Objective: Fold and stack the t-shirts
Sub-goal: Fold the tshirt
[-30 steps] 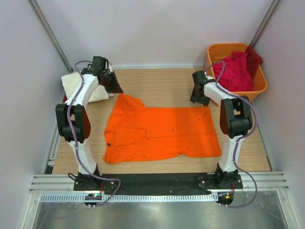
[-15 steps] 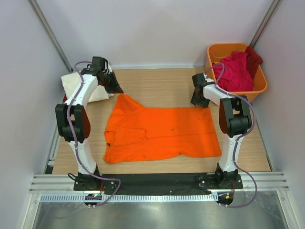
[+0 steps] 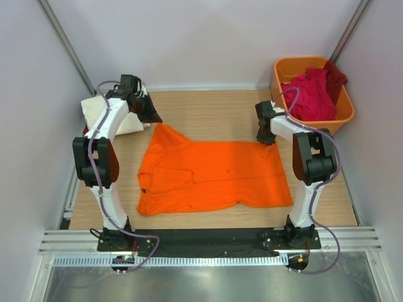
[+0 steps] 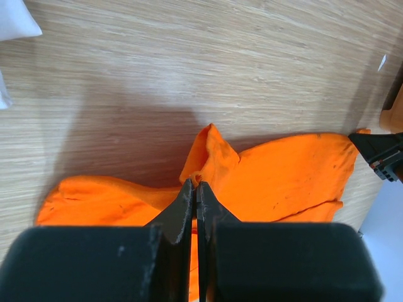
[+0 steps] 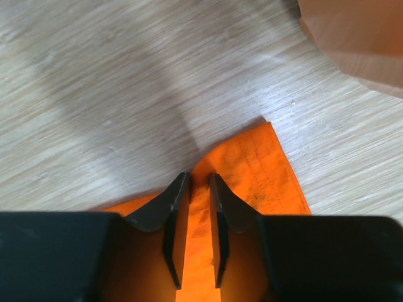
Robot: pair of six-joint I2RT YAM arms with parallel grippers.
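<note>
The orange shirt [image 3: 214, 173] lies spread flat on the counter [image 3: 208, 110], between the two claws and on their near side. The left claw [image 4: 194, 184] is closed tight on the shirt's far left corner, and the cloth rises to a small peak at its tips. From there the shirt runs off to that claw's right and back toward the arm bases.

The right claw [image 5: 198, 179] sits low over the far right corner. Its jaws are narrow but parted, one on each side of a strip of orange cloth, with the hemmed corner just to its right. Whether the fingers [image 5: 176, 207] press the cloth cannot be told.

An orange tub [image 3: 345, 116] stands beyond and to the right of the right claw, with the red shirts [image 3: 312, 94] heaped inside. A cream shirt [image 3: 94, 113] lies folded just to the left of the left claw.
</note>
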